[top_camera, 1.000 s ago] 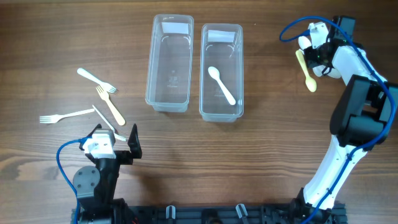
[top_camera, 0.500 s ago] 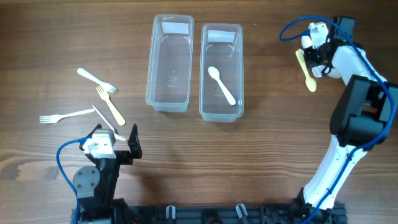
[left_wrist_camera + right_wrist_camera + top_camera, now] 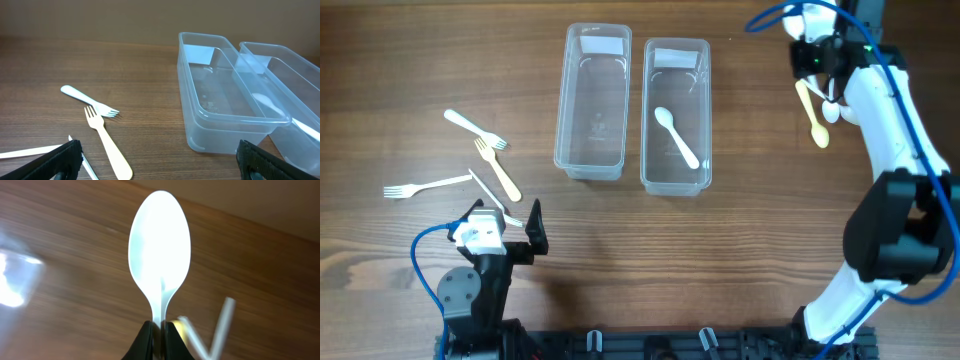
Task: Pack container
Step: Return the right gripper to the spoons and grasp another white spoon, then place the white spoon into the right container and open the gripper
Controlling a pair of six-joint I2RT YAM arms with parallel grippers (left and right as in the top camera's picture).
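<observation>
Spoon (image 3: 159,255) of white plastic is pinched by its handle in the right jaws, which are pressed together on it. Its bowl points straight out beyond the fingertips, so its long axis runs in line with them. The wrist view shows it clear of the worktop (image 3: 750,250).

From that held spoon, the nearer clear container (image 3: 708,110) lies to the robot's left and a little closer to the base, well apart from it. This container already holds a second white spoon (image 3: 677,137), lying aslant along its length. Its long axis runs away from the base, so the carried spoon would probably go in best with its handle turned roughly along that line. The right arm is plainly the nearer one for this.

A yellow spoon (image 3: 813,112) lies on the worktop just beside the right wrist. The other container (image 3: 561,110) stands empty, touching or almost touching the first. Loose forks (image 3: 497,168) lie farther left, near the left jaws, which are spread wide and hold nothing.
</observation>
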